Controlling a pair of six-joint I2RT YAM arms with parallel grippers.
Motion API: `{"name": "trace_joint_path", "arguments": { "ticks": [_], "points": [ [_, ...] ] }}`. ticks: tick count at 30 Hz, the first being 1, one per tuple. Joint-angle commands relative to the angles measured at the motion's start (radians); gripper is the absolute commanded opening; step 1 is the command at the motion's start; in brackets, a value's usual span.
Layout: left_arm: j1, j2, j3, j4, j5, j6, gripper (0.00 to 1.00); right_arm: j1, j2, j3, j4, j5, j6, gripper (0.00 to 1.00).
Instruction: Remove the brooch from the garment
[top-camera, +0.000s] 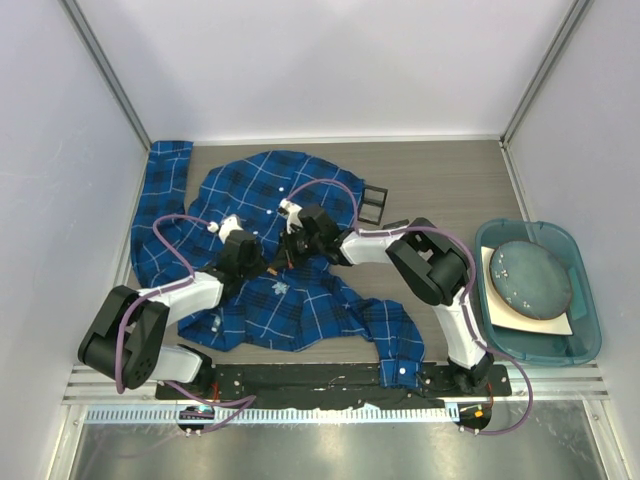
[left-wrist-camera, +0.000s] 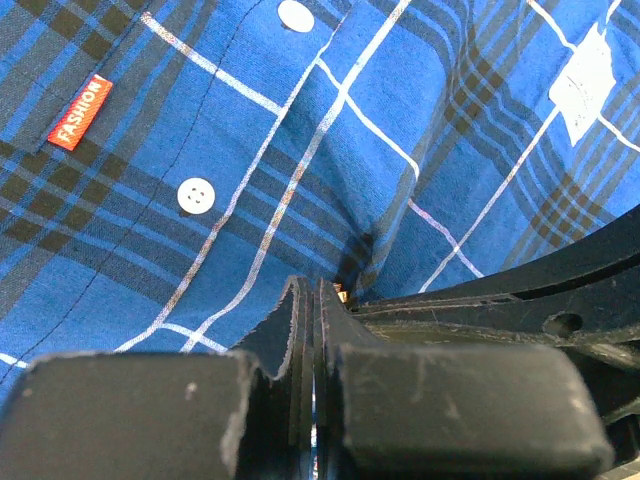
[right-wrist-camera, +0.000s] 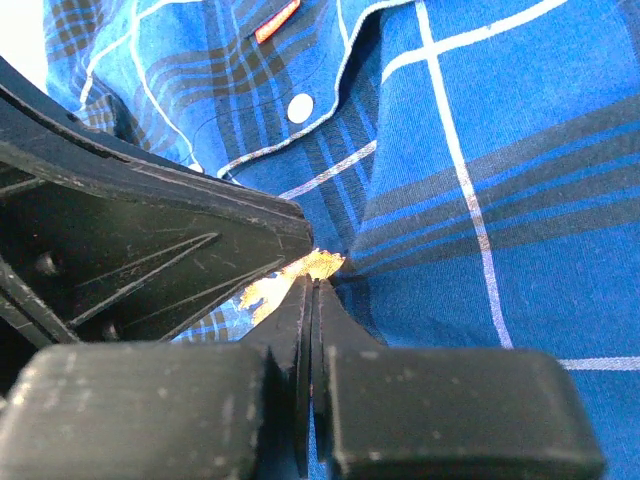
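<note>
The blue plaid garment (top-camera: 300, 315) lies spread across the table, and both arms meet over its middle. The gold brooch (right-wrist-camera: 318, 264) sits on the cloth at the very tip of my right gripper (right-wrist-camera: 310, 285), whose jaws are shut on its near edge. The garment (right-wrist-camera: 520, 200) creases away from that spot. My left gripper (left-wrist-camera: 315, 288) is shut too, its tips pressed against the garment (left-wrist-camera: 300, 130) beside the right finger, and only a gold speck of the brooch (left-wrist-camera: 342, 292) shows. I see no cloth between the left jaws. In the top view the left gripper (top-camera: 268, 268) and right gripper (top-camera: 290, 256) almost touch.
A teal bin (top-camera: 592, 345) holding a dark round plate (top-camera: 535, 275) on a pale board stands at the right. A black rectangular frame (top-camera: 372, 205) lies at the right edge of the shirt. A red label (left-wrist-camera: 80, 112) and white buttons (left-wrist-camera: 196, 195) sit near the grippers. White walls close in three sides.
</note>
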Motion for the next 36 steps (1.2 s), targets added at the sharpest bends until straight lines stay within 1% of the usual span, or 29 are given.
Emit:
{"name": "trace_joint_path", "arguments": {
  "ticks": [1, 6, 9, 15, 18, 23, 29, 31, 32, 33, 34, 35, 36],
  "points": [
    [-0.008, -0.015, 0.045, 0.014, 0.024, 0.021, 0.0, 0.016, -0.005, -0.03, 0.092, -0.129, 0.056, 0.01],
    [-0.008, -0.029, 0.036, -0.008, 0.02, 0.021, 0.0, -0.033, -0.047, -0.088, 0.238, -0.152, 0.131, 0.01],
    [-0.008, -0.046, 0.033, -0.02, 0.017, 0.016, 0.0, -0.05, -0.074, -0.119, 0.288, -0.157, 0.143, 0.01],
    [-0.008, -0.061, 0.039, -0.049, -0.009, 0.01, 0.0, -0.051, -0.077, -0.132, 0.347, -0.19, 0.172, 0.01],
    [-0.006, -0.063, 0.044, -0.054, -0.009, 0.01, 0.0, -0.053, -0.079, -0.129, 0.332, -0.178, 0.178, 0.01],
    [-0.005, -0.081, 0.037, -0.066, -0.017, 0.011, 0.0, -0.059, -0.102, -0.132, 0.246, -0.072, 0.155, 0.02],
    [-0.006, -0.112, 0.048, -0.094, -0.014, 0.021, 0.0, -0.062, -0.125, -0.136, 0.175, -0.005, 0.142, 0.13],
    [-0.005, -0.109, 0.069, -0.141, -0.017, 0.028, 0.0, -0.061, -0.136, -0.154, 0.175, -0.014, 0.12, 0.18],
    [-0.006, -0.095, 0.109, -0.175, -0.015, 0.033, 0.0, -0.059, -0.154, -0.166, 0.196, -0.022, 0.11, 0.26],
    [-0.006, -0.083, 0.129, -0.231, -0.008, 0.037, 0.0, -0.058, -0.163, -0.18, 0.207, -0.022, 0.096, 0.29],
    [-0.006, -0.072, 0.148, -0.258, 0.0, 0.047, 0.0, -0.055, -0.175, -0.204, 0.213, -0.019, 0.071, 0.32],
    [-0.005, -0.049, 0.181, -0.281, 0.017, 0.047, 0.0, -0.055, -0.185, -0.215, 0.238, -0.02, 0.06, 0.36],
    [-0.006, -0.038, 0.197, -0.331, 0.023, 0.047, 0.0, -0.055, -0.202, -0.226, 0.249, -0.025, 0.053, 0.38]
  ]
}}
